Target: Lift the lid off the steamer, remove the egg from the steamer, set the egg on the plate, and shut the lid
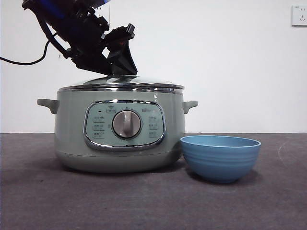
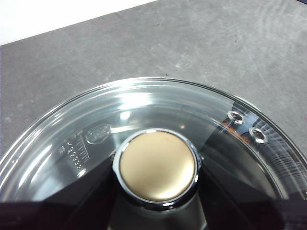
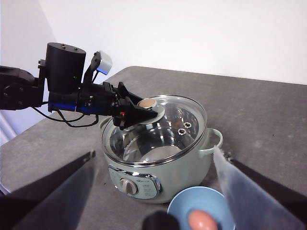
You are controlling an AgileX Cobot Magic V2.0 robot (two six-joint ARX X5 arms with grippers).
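Note:
The glass lid (image 1: pixel 122 82) sits on the sage-green steamer (image 1: pixel 72 139). My left gripper (image 1: pixel 120 64) comes down from the upper left and is shut on the lid's knob (image 2: pixel 158 165). The right wrist view also shows this gripper (image 3: pixel 139 112) on the lid (image 3: pixel 168 129). The blue bowl-shaped plate (image 1: pixel 220 158) stands just right of the steamer. The reddish-brown egg (image 3: pixel 201 220) lies in the plate (image 3: pixel 180 211); the bowl wall hides it in the front view. My right gripper (image 3: pixel 153 153) is open and empty, above the plate and in front of the steamer (image 3: pixel 187 167).
The dark grey table (image 1: pixel 144 201) runs to a white wall behind. A wall socket (image 1: pixel 299 15) is at the far upper right. A black cable (image 1: pixel 29 61) hangs from the left arm.

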